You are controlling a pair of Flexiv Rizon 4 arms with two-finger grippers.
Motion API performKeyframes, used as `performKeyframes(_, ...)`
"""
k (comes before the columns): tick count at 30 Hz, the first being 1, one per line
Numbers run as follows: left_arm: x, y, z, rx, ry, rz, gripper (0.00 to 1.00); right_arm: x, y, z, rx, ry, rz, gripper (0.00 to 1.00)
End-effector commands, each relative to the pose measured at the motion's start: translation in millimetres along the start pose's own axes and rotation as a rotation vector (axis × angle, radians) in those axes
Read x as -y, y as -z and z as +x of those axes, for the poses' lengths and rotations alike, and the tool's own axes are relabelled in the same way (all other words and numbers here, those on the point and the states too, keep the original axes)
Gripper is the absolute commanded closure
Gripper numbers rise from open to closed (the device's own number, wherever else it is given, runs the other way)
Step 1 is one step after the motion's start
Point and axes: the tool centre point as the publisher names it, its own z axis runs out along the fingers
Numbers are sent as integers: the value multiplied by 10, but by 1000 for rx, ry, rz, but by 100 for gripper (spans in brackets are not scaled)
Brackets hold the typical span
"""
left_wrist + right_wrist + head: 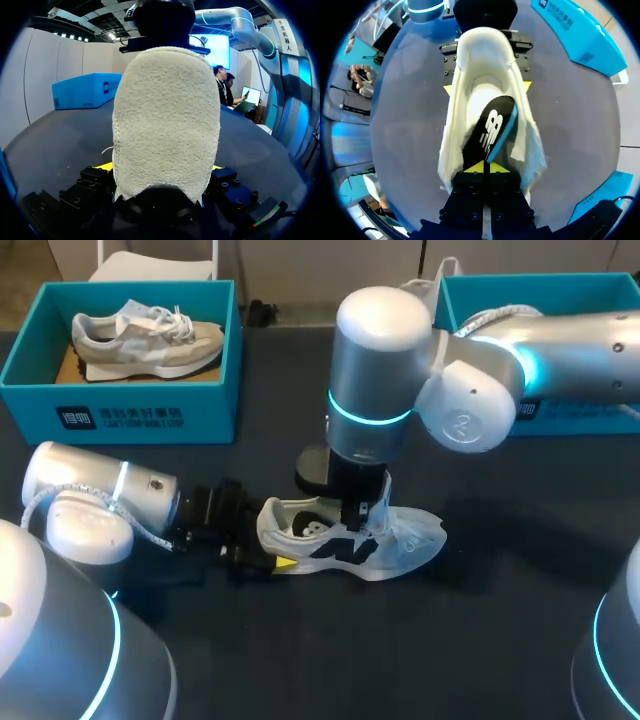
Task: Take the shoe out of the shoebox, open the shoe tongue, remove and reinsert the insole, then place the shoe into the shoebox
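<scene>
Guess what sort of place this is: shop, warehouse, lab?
Most likely a robot lab or test bench, not a shop: a dark-covered table, two teal shoeboxes on it, and my two arms working one white shoe, left fingers clamping its heel, right fingers pinching the insole.

Silver-grey rounded shells make up the left arm [100, 505] and right arm [450, 370] — fat cylinders capped with domes, a thin cyan light ring glowing at each joint. A pale cable [35, 502] loops beside the left arm's wrist; a round cap [467, 423] on the right arm bears what may be a numeral. The left gripper [160, 169] and right gripper [483, 167] are black and blocky, dotted with small screws, with yellow triangular fingertips [495, 167].
</scene>
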Motion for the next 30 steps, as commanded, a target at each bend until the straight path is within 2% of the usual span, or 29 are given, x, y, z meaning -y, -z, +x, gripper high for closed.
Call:
performKeyframes(1,-45,-15,-38,0,1,-3,100,165,199,15,16,4,-21,100)
performKeyframes(8,-45,-15,-38,0,1,-3,100,290,352,5,33,12,-26,100)
performKeyframes(13,-45,-15,-38,0,1,-3,100,300,413,-21,26,36,-43,100)
performKeyframes(20,-45,-15,-38,0,1,-3,100,118,412,-111,-20,128,-111,100)
performKeyframes(30,-45,-15,-38,0,1,-3,100,-141,458,-172,-181,234,-192,100)
